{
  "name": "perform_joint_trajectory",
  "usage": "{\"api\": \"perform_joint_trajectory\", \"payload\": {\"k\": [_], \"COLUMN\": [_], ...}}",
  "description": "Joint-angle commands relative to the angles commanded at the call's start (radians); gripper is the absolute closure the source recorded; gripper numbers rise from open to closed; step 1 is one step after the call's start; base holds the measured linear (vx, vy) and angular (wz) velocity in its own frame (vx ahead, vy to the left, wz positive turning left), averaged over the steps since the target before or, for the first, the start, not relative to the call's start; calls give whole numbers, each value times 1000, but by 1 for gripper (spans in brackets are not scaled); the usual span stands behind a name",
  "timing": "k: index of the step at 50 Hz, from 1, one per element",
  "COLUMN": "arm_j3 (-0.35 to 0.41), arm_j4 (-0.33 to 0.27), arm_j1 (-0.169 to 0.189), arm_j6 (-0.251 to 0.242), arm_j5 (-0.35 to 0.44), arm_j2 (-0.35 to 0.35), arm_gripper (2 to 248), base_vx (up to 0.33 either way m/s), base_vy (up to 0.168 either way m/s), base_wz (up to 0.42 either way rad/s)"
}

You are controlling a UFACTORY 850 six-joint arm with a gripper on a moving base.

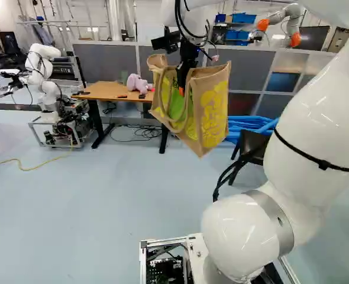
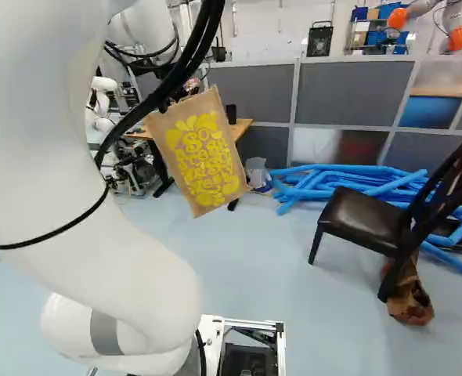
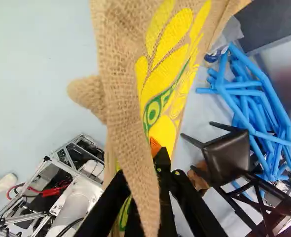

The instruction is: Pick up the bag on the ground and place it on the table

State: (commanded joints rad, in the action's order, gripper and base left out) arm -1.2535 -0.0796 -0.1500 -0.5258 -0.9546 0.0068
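High in the left base view my gripper (image 1: 182, 80) is shut on the bag, with an orange pad showing inside its mouth. The tan burlap bag (image 1: 209, 112) with yellow and green print hangs tilted in mid-air, clear of the floor. The right base view shows the printed side of the bag (image 2: 203, 157); the fingers are hidden there. In the wrist view a strap of the bag (image 3: 128, 118) crosses in front of the gripper (image 3: 160, 150) and covers part of it. Behind the bag stands the wooden table (image 1: 109, 89), partly hidden by it.
A pink plush toy (image 1: 137, 83) and small dark items lie on the table. Another robot (image 1: 44, 77) stands left of it. Blue tubes (image 2: 356, 182) lie along the grey partition, with a dark chair (image 2: 364, 219) in front of them at the right. Cables lie under the table.
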Motion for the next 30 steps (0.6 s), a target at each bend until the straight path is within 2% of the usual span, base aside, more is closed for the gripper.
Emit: {"api": "perform_joint_trajectory", "payload": {"k": [30], "arm_j3": [0], "arm_j4": [0], "arm_j1": [0], "arm_j6": [0], "arm_j5": [0], "arm_j2": [0], "arm_gripper": [229], "base_vx": [19], "base_vy": [123], "base_wz": [162]}}
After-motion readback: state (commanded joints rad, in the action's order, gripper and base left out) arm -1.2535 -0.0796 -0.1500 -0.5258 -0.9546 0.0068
